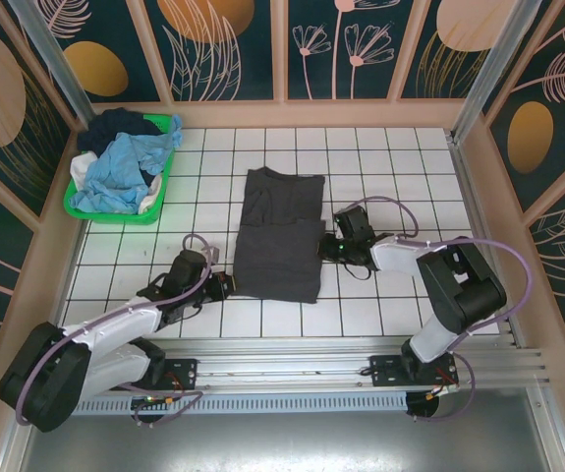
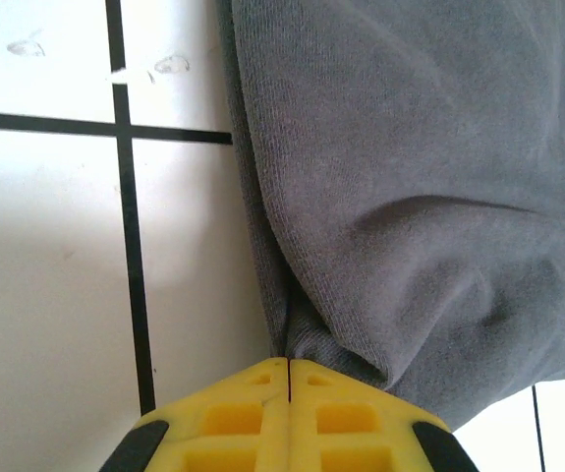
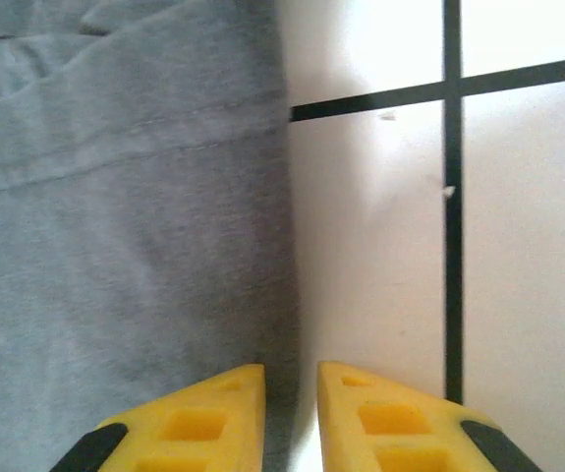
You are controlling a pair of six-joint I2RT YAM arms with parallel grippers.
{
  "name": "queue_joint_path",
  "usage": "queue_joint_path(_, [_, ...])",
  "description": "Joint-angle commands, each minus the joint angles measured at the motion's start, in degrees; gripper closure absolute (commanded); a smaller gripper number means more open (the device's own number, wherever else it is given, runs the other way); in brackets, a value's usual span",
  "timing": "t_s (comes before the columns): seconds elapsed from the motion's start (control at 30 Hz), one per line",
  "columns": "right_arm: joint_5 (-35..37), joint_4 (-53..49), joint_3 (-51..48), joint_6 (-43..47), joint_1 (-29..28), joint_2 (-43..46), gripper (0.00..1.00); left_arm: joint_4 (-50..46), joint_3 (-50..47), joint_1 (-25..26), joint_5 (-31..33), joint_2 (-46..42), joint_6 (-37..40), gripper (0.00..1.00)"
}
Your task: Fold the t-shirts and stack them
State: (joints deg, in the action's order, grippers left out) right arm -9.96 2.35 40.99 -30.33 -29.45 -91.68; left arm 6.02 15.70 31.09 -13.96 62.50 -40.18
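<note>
My top camera sits high behind the arm bases, looking steeply down over the whole desk (image 1: 380,167). Both wrist cameras hang very close above it: left at the near-left corner of the grey t-shirt (image 1: 280,236), right at its right edge, both spots within the top view.

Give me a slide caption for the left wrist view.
Left tool pinching the edge of the charcoal-grey t-shirt on the white gridded table.

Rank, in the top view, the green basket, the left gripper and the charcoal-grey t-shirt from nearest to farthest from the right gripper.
Starting from the right gripper:
1. the charcoal-grey t-shirt, right beside it, with its edge at the fingertips.
2. the left gripper, across the shirt, at its near-left corner.
3. the green basket, in the far-left corner of the table.
</note>
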Motion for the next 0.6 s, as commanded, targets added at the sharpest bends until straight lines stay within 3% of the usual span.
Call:
queue_joint_path(0.0, [0.72,-1.43,-0.33,0.75,-2.83,6.57,0.73,0.81,-1.87,0.28,-3.42,-1.68,-1.78,1.00])
queue_joint_path(0.13, [4.15,-3.15,-6.61,-0.83,-9.90,14.87,0.60,0.66,-4.45,0.24,-3.98,-4.63,-3.31,1.00])
queue_joint_path(0.2, [4.16,-3.63,-10.34,-2.72,-13.14,18.90,0.56,0.34,-5.51,0.21,-3.31,-5.29,-4.20,0.86])
queue_joint_path(0.27, [3.51,-4.17,-14.15,-5.93,-16.27,23.00,0.49,0.67,-6.20,0.24,-4.21,-5.61,-4.81,0.81])
queue_joint_path(0.37, [7.31,-8.58,-17.47,-10.51,-20.56,27.70,0.42,-1.40,-6.34,0.23,-2.64,-8.02,-5.08,0.64])
queue_joint_path(0.47, [9.55,-13.57,-18.72,-13.94,-22.87,30.95,0.41,-1.91,-6.26,0.26,-2.84,-10.77,-5.51,0.55])
queue_joint_path(0.57, [5.88,-9.06,-20.78,-15.14,-24.11,32.09,0.40,-1.05,-6.11,0.28,-3.48,-11.12,-5.35,0.50])
